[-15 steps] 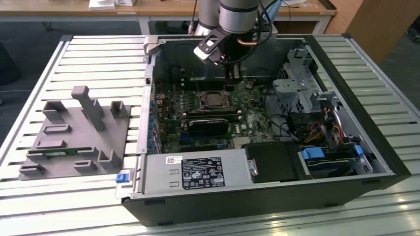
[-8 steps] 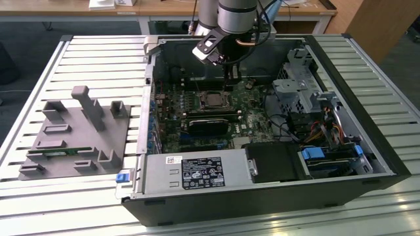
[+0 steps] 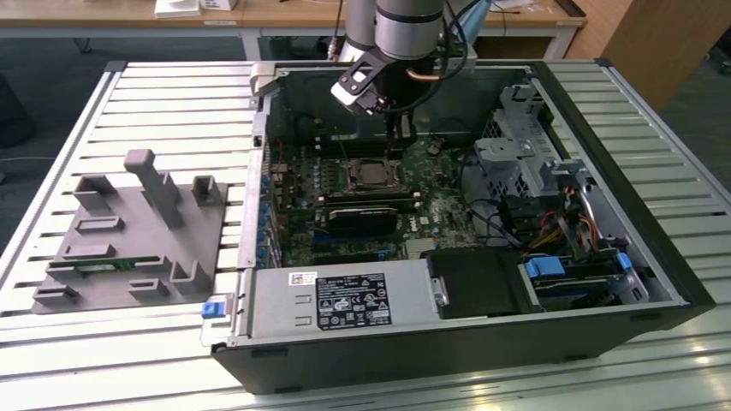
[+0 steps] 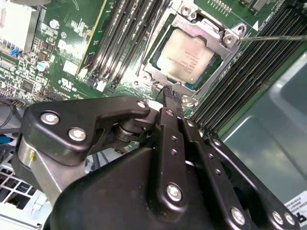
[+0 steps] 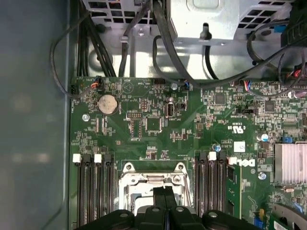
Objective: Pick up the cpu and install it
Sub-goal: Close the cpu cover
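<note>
The gripper [image 4: 171, 93] has its two black fingers pressed together with nothing between them, the tips hanging just beside the socket [image 4: 229, 38]. Empty and pinched narrow like that, it appears to be carrying no part. Inside the socket lies the cpu [image 4: 187, 52], silver top up, flat and square within the metal frame, which I judge keeps it aligned on its contacts. Black memory slots [image 4: 127, 43] flank the socket on both sides. Well apart from the socket, outside the computer case [image 3: 457, 351] on the exterior view's left, stands a gray fixture [image 3: 126, 231], apparently for staging parts.
</note>
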